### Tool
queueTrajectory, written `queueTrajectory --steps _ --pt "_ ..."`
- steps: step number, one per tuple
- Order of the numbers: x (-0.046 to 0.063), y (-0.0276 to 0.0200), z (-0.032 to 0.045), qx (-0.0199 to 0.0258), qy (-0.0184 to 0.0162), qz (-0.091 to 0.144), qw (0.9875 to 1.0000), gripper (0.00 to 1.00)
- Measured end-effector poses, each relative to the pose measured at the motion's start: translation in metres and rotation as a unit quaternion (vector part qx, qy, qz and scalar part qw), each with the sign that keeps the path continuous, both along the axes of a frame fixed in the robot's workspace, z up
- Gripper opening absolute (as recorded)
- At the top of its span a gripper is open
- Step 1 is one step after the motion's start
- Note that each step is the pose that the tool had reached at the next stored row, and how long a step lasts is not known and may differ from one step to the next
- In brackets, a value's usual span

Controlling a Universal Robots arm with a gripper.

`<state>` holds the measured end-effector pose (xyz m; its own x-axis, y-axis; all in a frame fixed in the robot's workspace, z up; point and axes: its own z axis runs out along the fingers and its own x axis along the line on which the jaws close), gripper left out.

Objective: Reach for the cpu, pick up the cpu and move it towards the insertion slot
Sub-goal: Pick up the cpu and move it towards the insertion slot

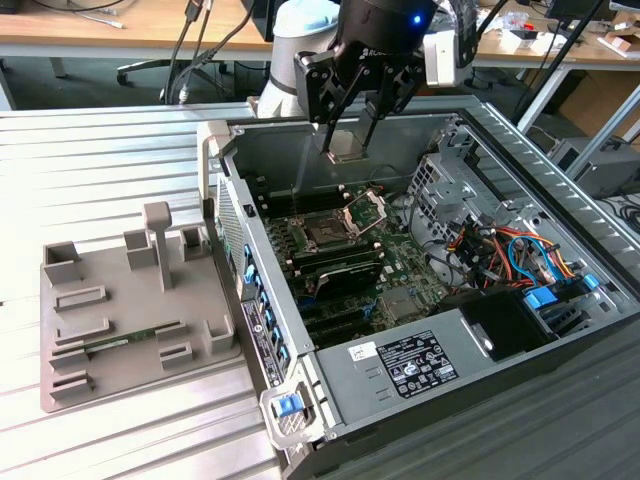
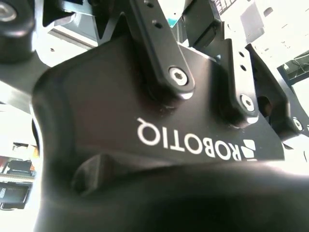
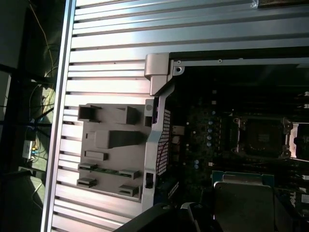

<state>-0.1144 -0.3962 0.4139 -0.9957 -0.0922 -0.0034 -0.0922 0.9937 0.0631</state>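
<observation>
The slatted metal worktop (image 1: 110,150) carries an open computer case (image 1: 420,300), with a grey tray (image 1: 120,300) lying at the case's nine o'clock in the exterior view. Inside the case sits the green circuit board (image 1: 350,270), and on it the insertion slot (image 1: 327,232), its shiny frame hinged up towards one o'clock. The tool (image 1: 347,150) hangs above the far wall of the case, at about twelve o'clock from the slot, its fingers clamped on the cpu (image 1: 346,146), which rides flat between them and well clear of the board.

The main risk, as I judge it, is the thin chip slipping or tilting in so narrow a pinch as the arm travels. A tilted chip could meet the raised frame or land skewed on the slot. The case walls and the loose cables (image 1: 480,245) at three o'clock leave little room for a wide approach.
</observation>
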Motion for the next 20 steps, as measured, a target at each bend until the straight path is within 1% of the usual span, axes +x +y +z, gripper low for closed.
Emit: queueTrajectory --steps 20 --pt "0.013 0.0000 -0.0002 0.0000 0.0000 0.000 1.0000 0.54"
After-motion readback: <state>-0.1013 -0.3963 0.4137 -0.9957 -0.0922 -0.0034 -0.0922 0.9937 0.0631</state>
